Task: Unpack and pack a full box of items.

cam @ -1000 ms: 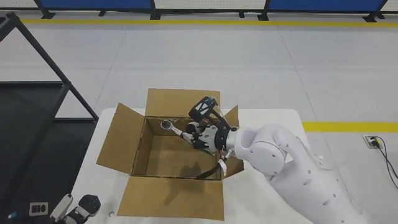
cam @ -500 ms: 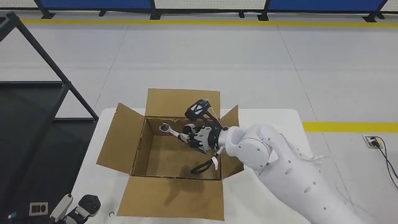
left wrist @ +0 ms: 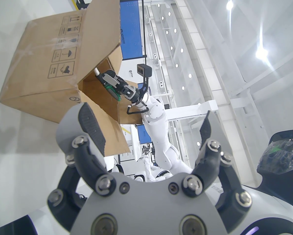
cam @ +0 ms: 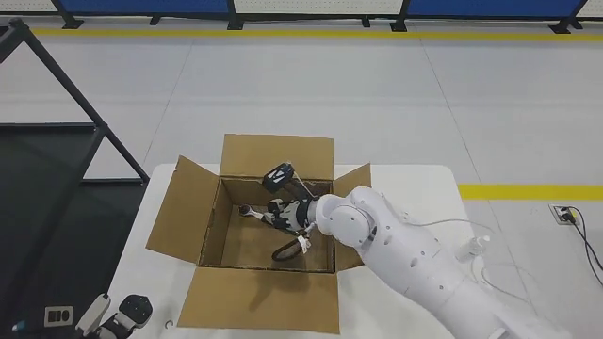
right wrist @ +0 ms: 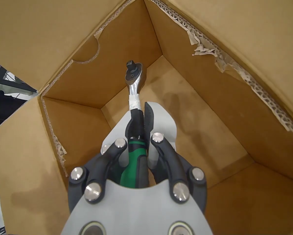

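An open cardboard box (cam: 212, 245) stands on the white table, its flaps spread outward. My right gripper (cam: 275, 211) is inside the box, shut on a ratchet wrench (right wrist: 134, 81) with a green and black handle and a chrome head. The wrench head (cam: 248, 211) points toward the box's left wall, above the bare floor of the box (right wrist: 185, 113). In the left wrist view the box (left wrist: 51, 57) appears from outside with the right gripper (left wrist: 104, 79) over its opening. My left gripper (left wrist: 146, 128) is open, held low beside the table with nothing between its fingers.
A black metal rack (cam: 47, 141) stands to the left of the table. The white table (cam: 415, 184) has bare surface to the right of the box. A small white object (cam: 479, 243) lies near the table's right edge.
My right gripper has carried the ratchet wrench leftward and lower, from over the box's opening down into the box.
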{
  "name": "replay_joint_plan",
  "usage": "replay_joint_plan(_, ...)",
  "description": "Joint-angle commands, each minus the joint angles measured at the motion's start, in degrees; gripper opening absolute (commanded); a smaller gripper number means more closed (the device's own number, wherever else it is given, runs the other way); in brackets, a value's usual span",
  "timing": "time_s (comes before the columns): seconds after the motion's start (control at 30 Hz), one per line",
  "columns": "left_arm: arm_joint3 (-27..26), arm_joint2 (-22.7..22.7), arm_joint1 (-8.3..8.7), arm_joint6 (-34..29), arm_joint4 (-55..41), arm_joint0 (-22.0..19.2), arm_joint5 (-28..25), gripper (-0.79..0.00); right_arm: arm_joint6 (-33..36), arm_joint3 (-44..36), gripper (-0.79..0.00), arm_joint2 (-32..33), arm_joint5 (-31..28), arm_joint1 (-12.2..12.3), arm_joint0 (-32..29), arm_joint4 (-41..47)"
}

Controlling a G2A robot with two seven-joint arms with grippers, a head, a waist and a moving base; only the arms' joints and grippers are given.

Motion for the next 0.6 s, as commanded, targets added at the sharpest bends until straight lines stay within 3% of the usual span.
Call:
replay_joint_plan(0.0,0.00,0.00,0.00,0.00,0.00,0.00,0.00,0.000,-1.60,1.93,-0.785,-1.10,0.32,-1.36,0.40,-0.71)
replay_joint_plan(0.27,0.00,0.00,0.00,0.00,0.00,0.00,0.00,0.000,-3.60,7.84,-0.785,-4.49,3.34,-5.99,2.27,-4.71)
replay_joint_plan(0.57,0.00,0.00,0.00,0.00,0.00,0.00,0.00,0.000,2.06,14.73,-0.785,-6.82,4.38,-10.82,4.96,-6.50)
